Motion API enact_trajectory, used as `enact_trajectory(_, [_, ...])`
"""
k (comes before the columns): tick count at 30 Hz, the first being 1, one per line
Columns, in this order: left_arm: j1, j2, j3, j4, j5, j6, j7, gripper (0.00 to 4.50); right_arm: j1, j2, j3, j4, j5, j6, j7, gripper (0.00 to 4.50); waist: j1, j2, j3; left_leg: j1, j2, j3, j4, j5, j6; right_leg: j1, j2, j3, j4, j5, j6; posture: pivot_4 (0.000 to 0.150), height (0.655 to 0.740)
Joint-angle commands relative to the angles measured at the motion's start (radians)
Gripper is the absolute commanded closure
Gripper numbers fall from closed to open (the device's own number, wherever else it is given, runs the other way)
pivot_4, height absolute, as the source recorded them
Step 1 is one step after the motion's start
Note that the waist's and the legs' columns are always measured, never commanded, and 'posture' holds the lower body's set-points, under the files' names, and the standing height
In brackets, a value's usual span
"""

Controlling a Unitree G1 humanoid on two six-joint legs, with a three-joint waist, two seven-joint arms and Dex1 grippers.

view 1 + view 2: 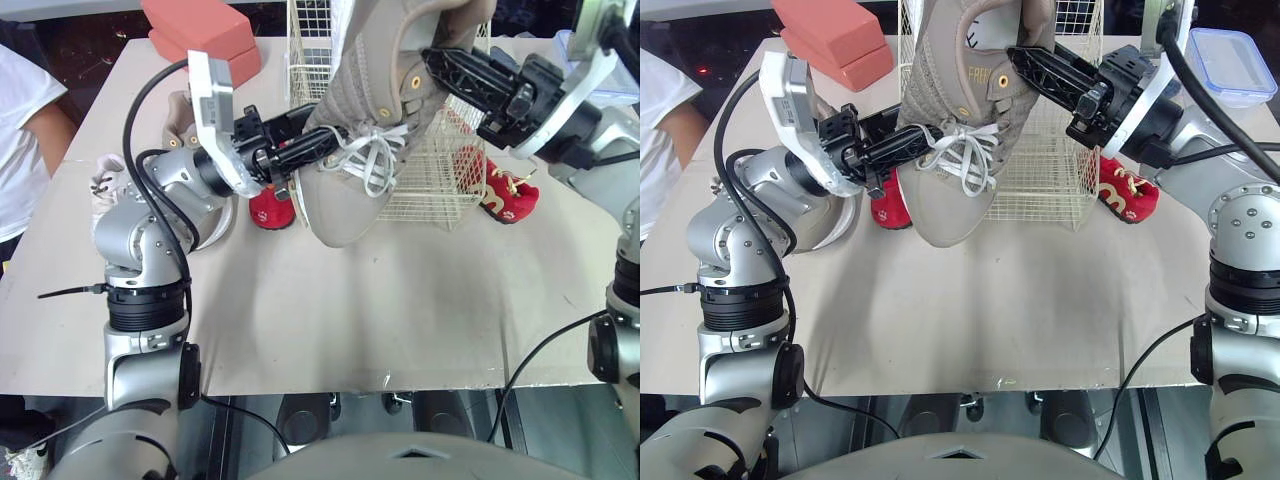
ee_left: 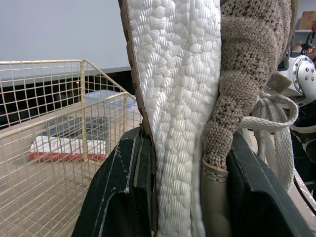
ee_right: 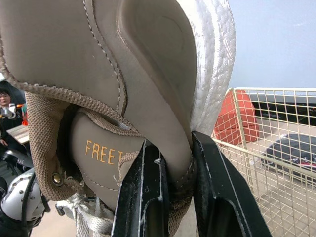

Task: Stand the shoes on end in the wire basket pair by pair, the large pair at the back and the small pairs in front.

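While both grippers held it, a large tan shoe [image 1: 350, 190] hung in the air toe down, above the middle of the bench [image 1: 330, 320] and just in front of the wire basket [image 1: 430, 180]. The left gripper [image 1: 305, 150] was clamped across the forefoot, one finger [image 2: 123, 187] on the white sole and the other on the knit upper. The right gripper [image 1: 432, 58] pinched the padded heel collar between its fingers [image 3: 148, 197].

The shoe looked light for its size. Its upper was soft and gave under the fingers, while the foam sole seemed firmer, so sole and heel were likely the surest places to grip. The loose laces might snag on the wire.

Counted: two tan shoes, the held one and its mate [image 1: 180, 115] lying partly hidden behind the left arm, towards the bench's left edge. Two small red shoes, one [image 1: 268, 210] by the basket's front left corner, one [image 1: 508, 192] by its right side. One small white shoe [image 1: 105, 180] at the left edge. One basket, which appeared to hold no shoes yet. Two pink boxes [image 1: 200, 30] lay stacked at the back edge.
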Motion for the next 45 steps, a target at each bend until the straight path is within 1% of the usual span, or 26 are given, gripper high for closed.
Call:
enact_trajectory(1, [-0.023, 0.03, 0.016, -0.047, -0.036, 0.039, 0.014, 3.16, -0.019, 0.006, -0.04, -0.024, -0.007, 0.0, 0.03, 4.5, 0.0, 0.0, 0.0, 0.0, 0.0, 0.0, 0.0, 0.0, 0.0, 0.0, 0.0, 0.0, 0.0, 0.0, 0.0, 0.15, 0.686])
enact_trajectory(4, [-0.016, 0.034, 0.01, -0.062, -0.035, 0.031, 0.001, 1.65, -0.018, 0.015, -0.044, -0.026, -0.02, 0.004, 0.035, 4.5, 0.0, 0.0, 0.0, 0.0, 0.0, 0.0, 0.0, 0.0, 0.0, 0.0, 0.0, 0.0, 0.0, 0.0, 0.0, 0.15, 0.686])
enact_trajectory(5, [-0.016, 0.03, 0.011, -0.063, -0.02, 0.004, -0.005, 1.52, -0.018, 0.017, -0.045, -0.027, -0.023, 0.005, 0.035, 4.5, 0.001, 0.0, 0.0, 0.0, 0.0, 0.0, 0.0, 0.0, 0.0, 0.0, 0.0, 0.0, 0.0, 0.0, 0.0, 0.15, 0.686])
enact_trajectory(6, [-0.02, 0.025, 0.018, -0.059, -0.018, 0.001, 0.004, 1.27, -0.018, 0.018, -0.046, -0.028, -0.024, 0.006, 0.035, 4.5, 0.001, 0.0, 0.0, 0.0, 0.0, 0.0, 0.0, 0.0, 0.0, 0.0, 0.0, 0.0, 0.0, 0.0, 0.0, 0.15, 0.686])
enact_trajectory(7, [-0.022, 0.027, 0.025, -0.058, -0.03, 0.01, 0.002, 0.69, -0.019, 0.02, -0.047, -0.028, -0.027, 0.007, 0.035, 4.5, 0.001, 0.0, 0.0, 0.0, 0.0, 0.0, 0.0, 0.0, 0.0, 0.0, 0.0, 0.0, 0.0, 0.0, 0.0, 0.15, 0.686])
enact_trajectory(8, [-0.021, 0.032, 0.031, -0.062, -0.044, 0.017, -0.009, 0.45, -0.02, 0.022, -0.05, -0.028, -0.031, 0.007, 0.036, 4.5, 0.0, 0.0, 0.0, 0.0, 0.0, 0.0, 0.0, 0.0, 0.0, 0.0, 0.0, 0.0, 0.0, 0.0, 0.0, 0.15, 0.686])
enact_trajectory(9, [-0.019, 0.037, 0.034, -0.068, -0.039, 0.003, -0.019, 0.05, -0.021, 0.024, -0.053, -0.028, -0.034, 0.008, 0.036, 4.5, 0.0, 0.0, 0.0, 0.0, 0.0, 0.0, 0.0, 0.0, 0.0, 0.0, 0.0, 0.0, 0.0, 0.0, 0.0, 0.15, 0.686])
enact_trajectory(12, [-0.013, 0.066, 0.054, -0.093, -0.071, 0.028, -0.033, 0.05, -0.032, 0.03, -0.069, -0.026, -0.03, 0.01, 0.033, 4.5, 0.0, 0.0, 0.0, 0.0, 0.0, 0.0, -0.001, 0.0, 0.0, 0.0, 0.0, 0.0, 0.0, 0.0, 0.0, 0.15, 0.686])
enact_trajectory(15, [-0.013, 0.121, 0.093, -0.114, -0.09, 0.045, -0.032, 0.05, -0.07, 0.027, -0.095, -0.016, -0.015, 0.007, 0.012, 4.5, -0.001, 0.0, 0.0, 0.0, 0.0, 0.0, -0.001, 0.0, 0.0, 0.0, 0.0, 0.0, 0.0, 0.0, 0.0, 0.15, 0.686])
enact_trajectory(19, [-0.006, 0.184, 0.135, -0.137, -0.12, 0.065, -0.024, 0.05, -0.158, 0.029, -0.143, 0.039, -0.009, -0.009, -0.035, 4.5, -0.002, -0.001, 0.001, 0.0, 0.0, 0.0, -0.001, 0.0, 0.0, -0.001, 0.0, 0.001, 0.0, 0.0, 0.0, 0.15, 0.686])
enact_trajectory(22, [0.0, 0.202, 0.156, -0.148, -0.141, 0.07, -0.011, 0.05, -0.235, 0.042, -0.173, 0.088, -0.011, -0.018, -0.072, 4.5, 0.001, -0.001, 0.001, 0.0, 0.0, 0.0, -0.001, 0.0, 0.0, -0.001, 0.0, 0.0, 0.0, 0.0, 0.0, 0.15, 0.686])
enact_trajectory(24, [0.002, 0.208, 0.163, -0.153, -0.146, 0.066, -0.002, 0.05, -0.282, 0.055, -0.184, 0.115, -0.045, -0.041, -0.089, 4.5, 0.0, -0.001, 0.001, 0.0, 0.0, 0.0, -0.001, 0.0, 0.0, -0.001, 0.0, 0.001, -0.001, 0.0, 0.0, 0.15, 0.686])
enact_trajectory(27, [-0.004, 0.209, 0.167, -0.16, -0.156, 0.064, 0.013, 0.05, -0.361, 0.08, -0.191, 0.18, -0.146, -0.11, -0.135, 4.5, -0.002, -0.001, 0.001, 0.0, 0.0, 0.001, -0.002, 0.0, 0.0, -0.001, 0.0, 0.001, 0.0, 0.0, 0.0, 0.15, 0.686])
enact_trajectory(31, [-0.007, 0.212, 0.163, -0.17, -0.142, 0.057, 0.045, 0.05, -0.452, 0.12, -0.199, 0.272, -0.323, -0.257, -0.202, 4.5, -0.003, -0.001, 0.001, 0.0, 0.0, 0.002, -0.002, 0.0, 0.0, -0.003, 0.0, 0.001, 0.0, 0.0, 0.0, 0.15, 0.686])
enact_trajectory(34, [-0.015, 0.226, 0.152, -0.171, -0.105, 0.059, 0.089, 0.05, -0.482, 0.115, -0.161, 0.31, -0.46, -0.342, -0.179, 4.5, -0.001, -0.001, 0.001, -0.001, 0.0, 0.002, -0.002, 0.0, 0.0, -0.004, 0.0, 0.001, 0.0, 0.0, 0.0, 0.15, 0.686])
enact_trajectory(37, [-0.031, 0.245, 0.14, -0.165, -0.073, 0.075, 0.142, 0.05, -0.483, 0.137, -0.13, 0.328, -0.554, -0.38, -0.184, 4.5, -0.004, -0.001, 0.001, -0.001, 0.0, 0.004, -0.004, 0.0, 0.0, -0.005, 0.0, 0.002, 0.0, 0.0, 0.0, 0.15, 0.686])
enact_trajectory(39, [-0.041, 0.252, 0.135, -0.165, -0.065, 0.088, 0.169, 0.05, -0.467, 0.131, -0.1, 0.332, -0.623, -0.402, -0.156, 4.5, -0.007, -0.001, 0.001, -0.001, 0.0, 0.005, -0.004, 0.0, 0.0, -0.006, 0.0, 0.003, 0.001, 0.0, 0.0, 0.15, 0.686])
enact_trajectory(41, [-0.054, 0.253, 0.137, -0.174, -0.08, 0.113, 0.197, 0.05, -0.439, 0.139, -0.08, 0.328, -0.667, -0.406, -0.142, 4.5, -0.014, -0.001, 0.001, -0.001, 0.0, 0.006, -0.005, 0.0, 0.0, -0.008, 0.0, 0.004, 0.001, 0.0, 0.0, 0.15, 0.686])
enact_trajectory(45, [-0.046, 0.264, 0.14, -0.199, -0.092, 0.126, 0.201, 0.05, -0.389, 0.151, -0.042, 0.32, -0.759, -0.42, -0.131, 4.5, -0.024, -0.001, 0.001, -0.002, 0.0, 0.006, -0.005, 0.0, 0.0, -0.008, 0.0, 0.005, 0.001, 0.0, 0.0, 0.15, 0.686])
